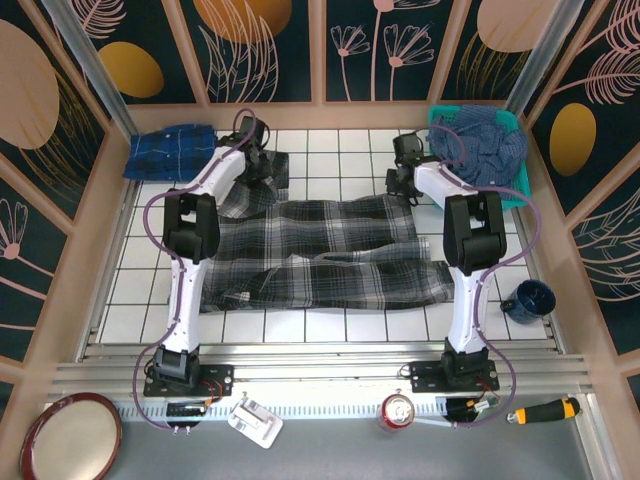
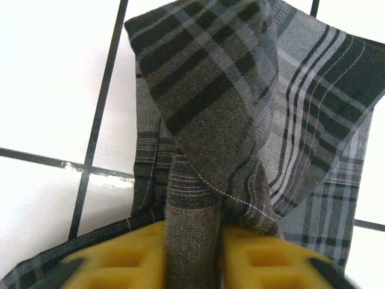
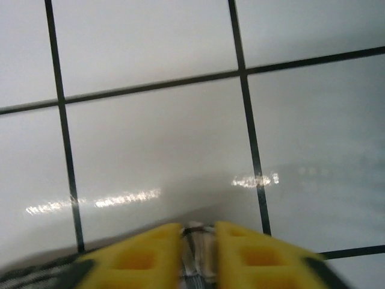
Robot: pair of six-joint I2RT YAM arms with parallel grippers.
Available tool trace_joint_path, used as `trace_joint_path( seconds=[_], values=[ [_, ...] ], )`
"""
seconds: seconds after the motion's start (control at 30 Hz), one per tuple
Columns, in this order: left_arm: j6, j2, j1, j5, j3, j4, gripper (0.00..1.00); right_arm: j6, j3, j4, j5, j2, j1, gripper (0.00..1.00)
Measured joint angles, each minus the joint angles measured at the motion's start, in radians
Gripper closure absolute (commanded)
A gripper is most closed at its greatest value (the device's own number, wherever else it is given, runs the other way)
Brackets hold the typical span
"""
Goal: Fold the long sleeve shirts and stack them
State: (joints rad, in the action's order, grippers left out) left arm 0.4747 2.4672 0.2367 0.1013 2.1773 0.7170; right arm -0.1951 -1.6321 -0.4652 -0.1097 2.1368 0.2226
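Both clenched: left gripper (image 2: pixel 191 241) was grasping a bunched fold of the grey plaid shirt (image 1: pixel 330 250), right gripper (image 3: pixel 198 238) pinching its edge. Shirt lay spread across the counter (image 1: pixel 330 150); blue plaid shirt (image 1: pixel 170 150) folded far-left, navy shirt (image 1: pixel 480 140) in teal basket (image 1: pixel 520 190).

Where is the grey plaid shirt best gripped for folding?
At its far edge, near each end, coming down from above. The shirt lies flat and wide across the table, so two spread pinches should lift that edge evenly. The left end effector pinches a bunched fold there, the right end effector a thin hem.
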Motion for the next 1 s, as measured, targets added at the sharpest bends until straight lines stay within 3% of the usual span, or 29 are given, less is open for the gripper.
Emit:
trace_joint_path(
  seconds=[0.03, 0.07, 0.3, 0.6, 0.8, 1.0],
  values=[
    [-0.007, 0.000, 0.000, 0.000, 0.001, 0.003, 1.00, 0.002, -0.012, -0.005, 0.000, 0.000, 0.000, 1.00],
    [-0.011, -0.002, 0.000, 0.001, 0.002, 0.007, 1.00, 0.006, -0.020, -0.009, 0.002, 0.000, 0.000, 1.00],
    [-0.030, -0.101, 0.000, 0.000, 0.002, 0.044, 1.00, 0.006, -0.023, -0.024, 0.006, -0.034, 0.000, 1.00],
    [-0.030, -0.264, 0.000, -0.005, 0.002, 0.047, 1.00, 0.007, 0.072, -0.021, 0.035, -0.330, -0.030, 1.00],
    [-0.029, -0.270, -0.001, 0.013, 0.024, 0.092, 1.00, 0.007, 0.101, -0.002, 0.059, -0.406, -0.081, 1.00],
    [-0.029, -0.371, -0.002, 0.020, -0.139, 0.049, 1.00, 0.006, 0.190, 0.031, 0.104, -0.436, -0.082, 1.00]
  ],
)
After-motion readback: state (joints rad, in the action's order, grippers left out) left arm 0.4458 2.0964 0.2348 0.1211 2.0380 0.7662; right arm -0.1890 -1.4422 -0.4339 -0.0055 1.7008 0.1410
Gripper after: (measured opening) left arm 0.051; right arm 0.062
